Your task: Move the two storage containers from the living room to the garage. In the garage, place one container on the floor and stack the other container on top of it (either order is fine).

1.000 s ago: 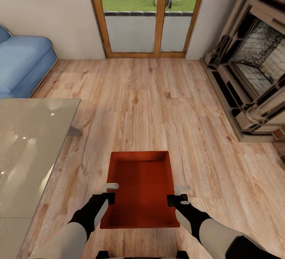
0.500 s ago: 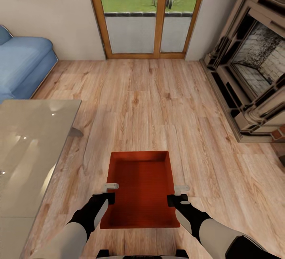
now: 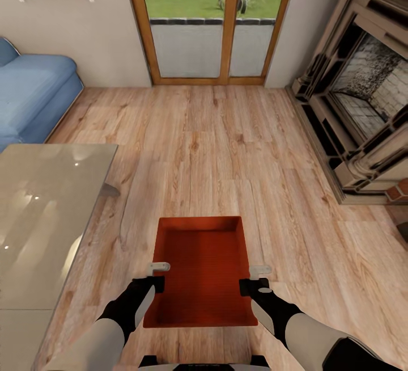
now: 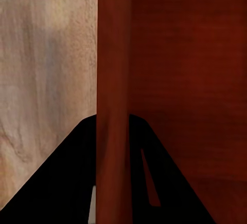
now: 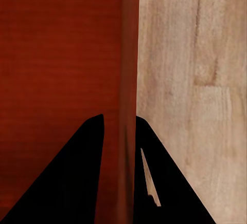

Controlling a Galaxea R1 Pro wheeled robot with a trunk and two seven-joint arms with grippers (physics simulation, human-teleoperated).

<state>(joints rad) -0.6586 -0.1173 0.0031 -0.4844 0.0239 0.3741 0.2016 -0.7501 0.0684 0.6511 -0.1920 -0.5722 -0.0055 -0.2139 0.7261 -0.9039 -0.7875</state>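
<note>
With each gripper clamped on a long wall, left (image 3: pixel 157 275) and right (image 3: pixel 256 278), I carry the container (image 3: pixel 201 269) lengthwise ahead (garage unseen).

Left tool clamped on the container's wall

The left tool (image 4: pixel 114 183) has its two dark fingers (image 4: pixel 67 183) either side of the storage container's (image 4: pixel 185 70) thin orange-red wall, gripping it, with light wood-plank floor (image 4: pixel 46 59) on the wall's outer side.
</note>
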